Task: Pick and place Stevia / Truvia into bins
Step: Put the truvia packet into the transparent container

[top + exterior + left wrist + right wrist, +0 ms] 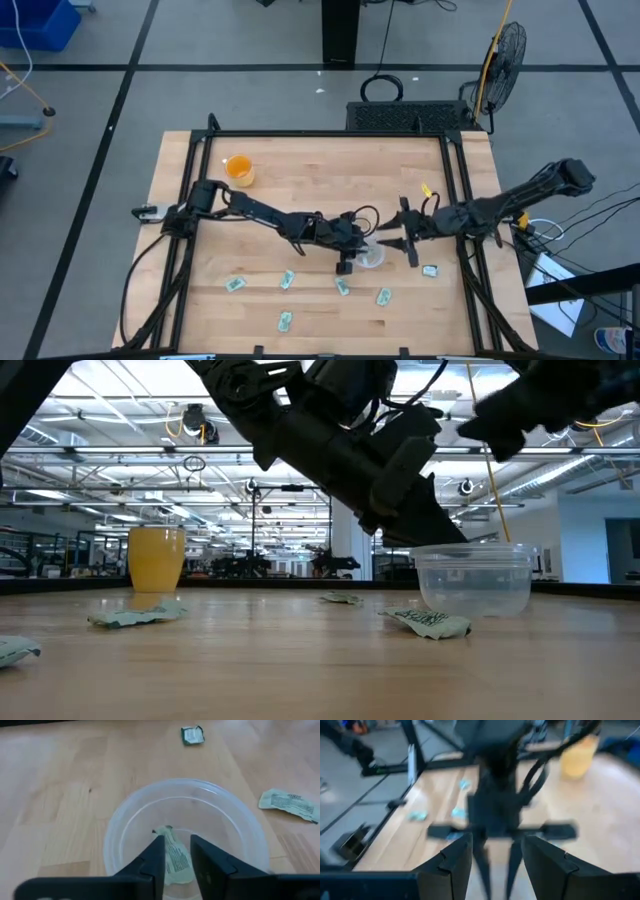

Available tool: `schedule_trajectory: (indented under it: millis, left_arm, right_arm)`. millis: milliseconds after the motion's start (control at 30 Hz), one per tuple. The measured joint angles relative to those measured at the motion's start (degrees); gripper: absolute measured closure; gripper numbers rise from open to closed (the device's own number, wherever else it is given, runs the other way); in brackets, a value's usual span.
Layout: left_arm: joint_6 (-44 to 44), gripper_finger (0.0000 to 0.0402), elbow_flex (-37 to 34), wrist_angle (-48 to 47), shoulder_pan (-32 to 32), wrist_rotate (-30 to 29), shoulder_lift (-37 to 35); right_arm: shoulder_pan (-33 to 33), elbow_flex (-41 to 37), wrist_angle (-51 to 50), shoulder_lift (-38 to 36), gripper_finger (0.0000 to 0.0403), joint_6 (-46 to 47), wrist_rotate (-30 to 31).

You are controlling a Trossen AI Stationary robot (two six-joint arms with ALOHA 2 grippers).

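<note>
From above, my left gripper [352, 262] hangs over the clear cup [372, 256]; my right gripper [395, 232] moves beside it, fingers spread. At my left wrist, parted fingers straddle a Stevia sachet [175, 860] inside the cup.

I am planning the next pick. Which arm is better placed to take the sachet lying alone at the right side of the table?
The right arm, probably. Its open right gripper is empty and nearer that sachet. The left gripper is over the clear cup.
</note>
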Motion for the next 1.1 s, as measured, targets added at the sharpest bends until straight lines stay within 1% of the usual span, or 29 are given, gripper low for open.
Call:
schedule_trajectory:
  millis: [100, 167, 200, 267, 433, 533, 633, 767, 900, 1000, 1100]
  left_arm:
    - [0.1, 0.0276, 0.0, 0.6, -0.1, 0.0, -0.4]
    - [0.9, 0.0267, 0.0, 0.7, -0.2, 0.0, -1.4]
    - [1.4, 0.0264, 0.0, 0.7, -0.2, 0.0, -2.0]
    - [2.1, 0.0262, 0.0, -0.5, -0.4, 0.0, -3.7]
    - [2.4, 0.0261, 0.0, -2.4, -0.8, 0.0, -8.6]
    - [2.4, 0.0261, 0.0, -4.8, -0.8, 0.0, -11.7]
    - [2.4, 0.0261, 0.0, -6.9, -0.9, 0.0, -14.0]
    - [1.8, 0.0261, 0.0, -10.8, -0.9, -0.1, -16.9]
    - [1.6, 0.0261, 0.0, -13.4, -0.9, -0.2, -17.9]
    - [1.1, 0.0261, 0.0, -13.3, -0.9, -2.2, -18.0]
    - [1.0, 0.0261, 0.0, -14.0, -0.9, -4.0, -18.0]
  right_arm:
    - [3.5, 0.0, -6.4, -1.0, 0.0238, 5.4, -0.4]
    - [6.0, 0.0, -11.2, -1.7, 0.0238, 8.4, -3.8]
    - [7.4, 0.0, -13.2, -2.0, 0.0238, 9.6, -6.6]
    - [10.4, 0.0, -15.0, -2.2, 0.0238, 12.5, -10.5]
    - [17.2, 0.0, -15.6, -1.9, 0.0238, 24.5, -10.6]
    - [20.4, 0.0, -19.0, -1.6, 0.0239, 33.8, -10.5]
    - [23.1, 0.0, -23.1, -0.7, 0.0239, 41.0, -10.5]
    - [25.4, 0.0, -27.2, 0.6, 0.0239, 48.8, -12.0]
    - [26.3, 0.0, -31.4, 0.9, 0.0239, 50.7, -12.1]
    - [26.2, 0.0, -35.6, 0.9, 0.0239, 51.5, -13.3]
    - [26.3, 0.0, -39.7, 1.3, 0.0239, 54.7, -14.2]
